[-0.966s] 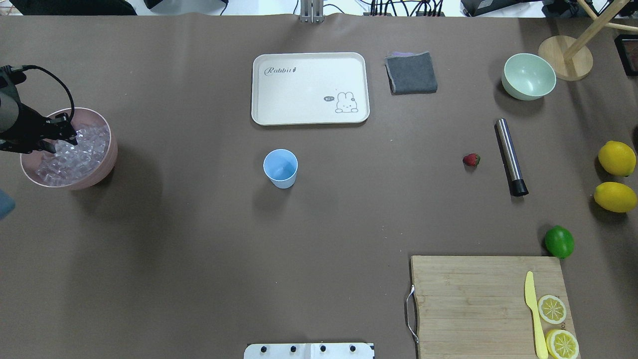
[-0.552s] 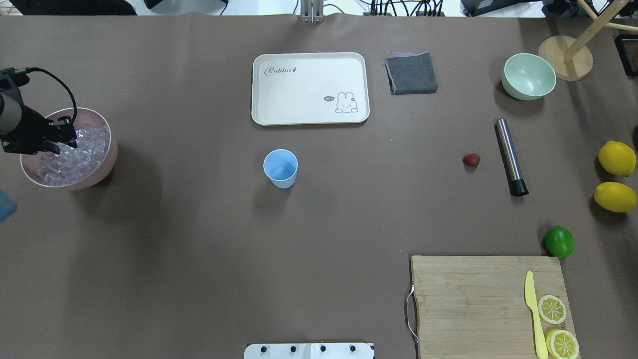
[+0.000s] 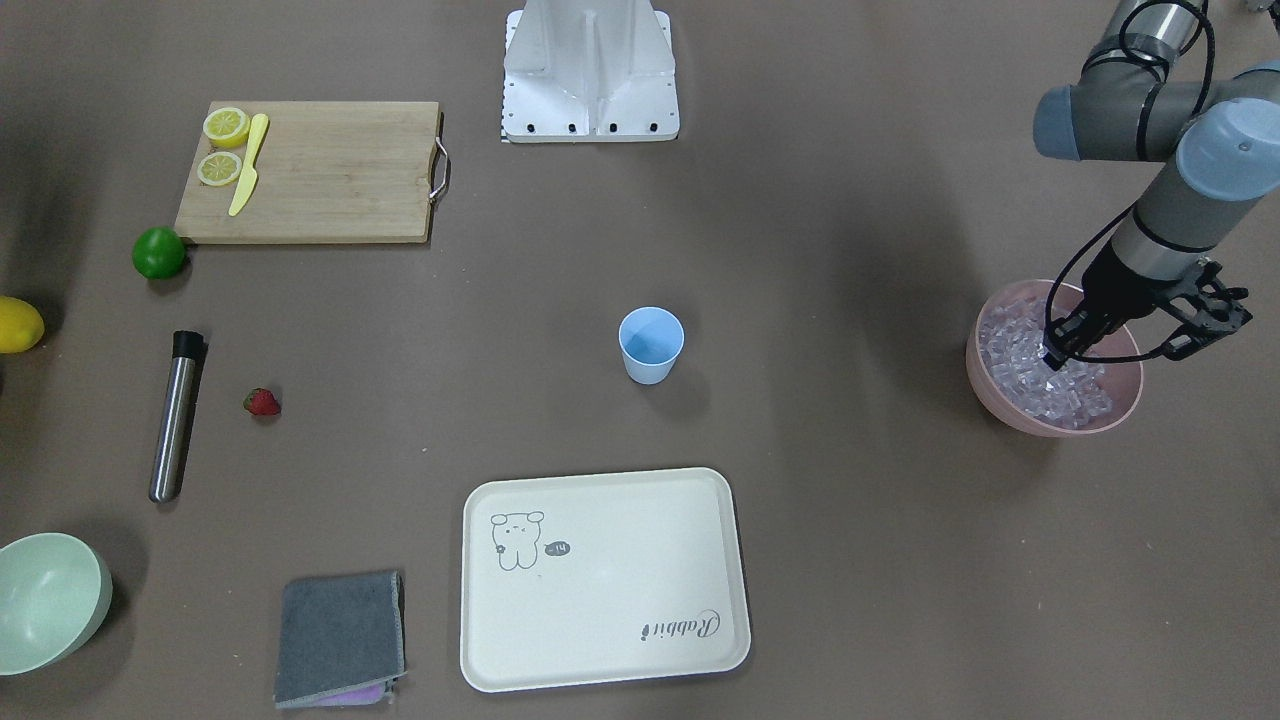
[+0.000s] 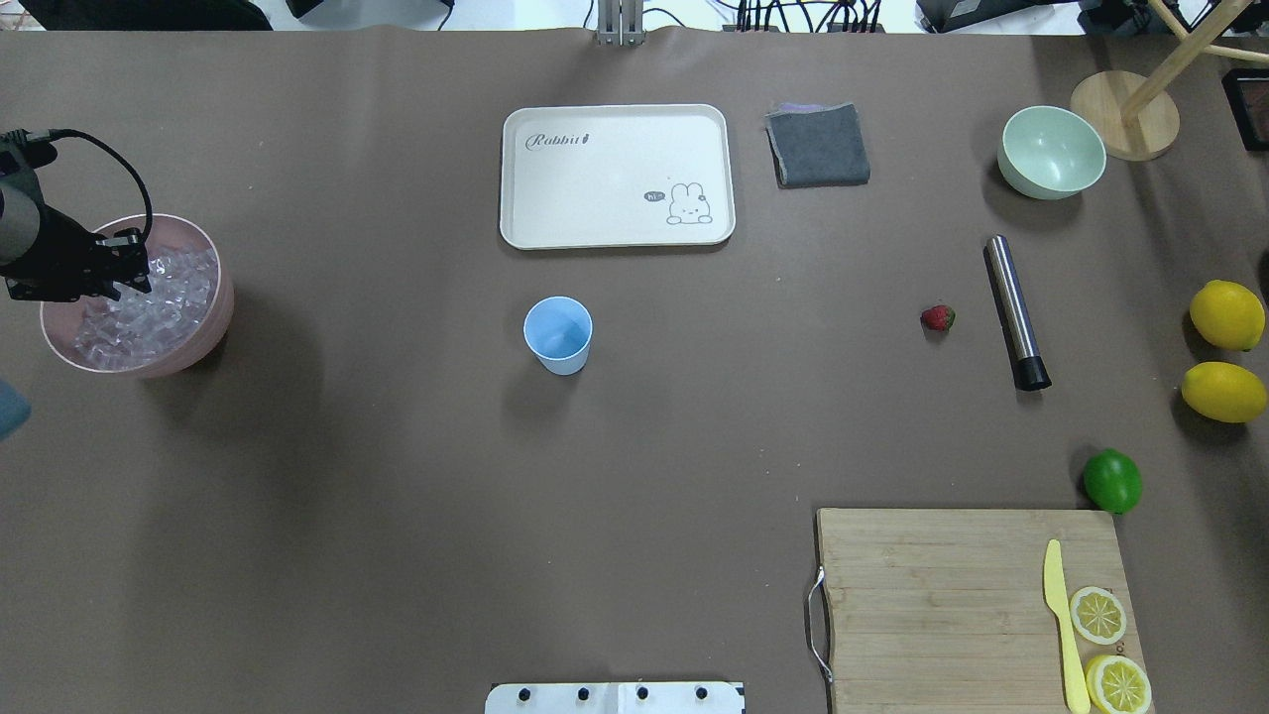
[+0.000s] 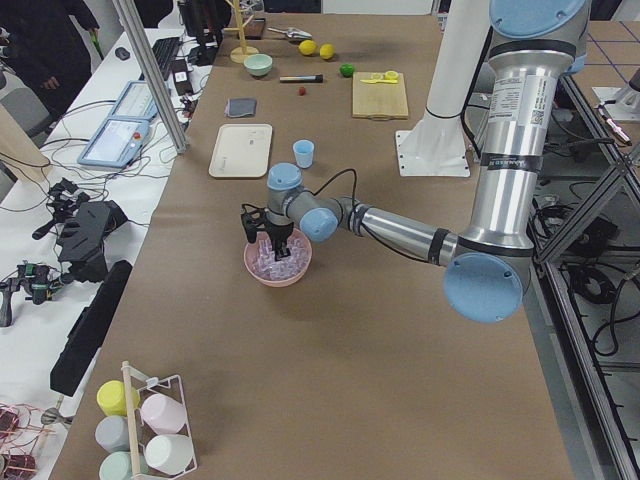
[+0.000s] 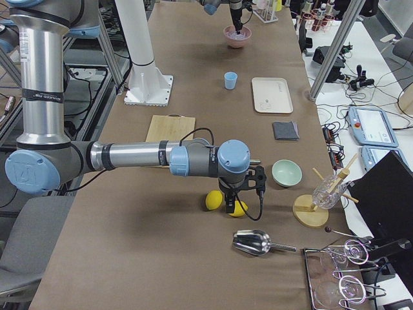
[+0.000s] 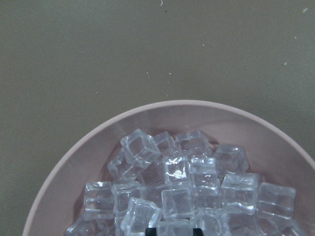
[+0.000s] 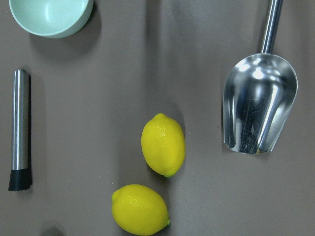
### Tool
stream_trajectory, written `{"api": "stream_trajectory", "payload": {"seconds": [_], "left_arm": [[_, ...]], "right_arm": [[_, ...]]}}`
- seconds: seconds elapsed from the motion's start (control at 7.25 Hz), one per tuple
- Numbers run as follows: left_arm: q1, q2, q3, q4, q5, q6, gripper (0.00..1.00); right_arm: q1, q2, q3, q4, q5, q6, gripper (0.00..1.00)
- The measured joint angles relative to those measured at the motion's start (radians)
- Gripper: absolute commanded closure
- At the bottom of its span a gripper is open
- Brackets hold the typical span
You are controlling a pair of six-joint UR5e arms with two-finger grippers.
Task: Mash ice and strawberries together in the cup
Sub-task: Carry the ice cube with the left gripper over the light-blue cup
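Note:
The light-blue cup stands upright mid-table, also in the front view. Far to its right lies the small red strawberry. Clear ice cubes fill a pink bowl at the table's left edge. My left gripper hangs just over the pile, its fingertips close together and shut on an ice cube at the bottom edge of the left wrist view. My right gripper hovers over two lemons far right; I cannot tell whether it is open or shut.
A steel muddler lies right of the strawberry. A cream tray, grey cloth and green bowl line the far side. Lemons, a lime, a cutting board and a metal scoop sit right.
My left gripper has barely moved over the ice in the pink bowl. Everything else stays put.

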Motion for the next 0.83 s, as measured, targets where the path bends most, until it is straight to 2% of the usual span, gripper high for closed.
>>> {"api": "stream_trajectory", "payload": {"seconds": [0.55,0.83], "left_arm": [[-0.095,0.032,-0.102,0.004,0.003,0.004,1.0],[-0.107,-0.026,-0.127,0.001,0.001,-0.021,1.0]], "right_arm": [[0.0,0.009,0.004,0.0,-0.002,0.001,0.0],[0.001,0.017,0.005,0.0,-0.006,0.0,0.0]]}}
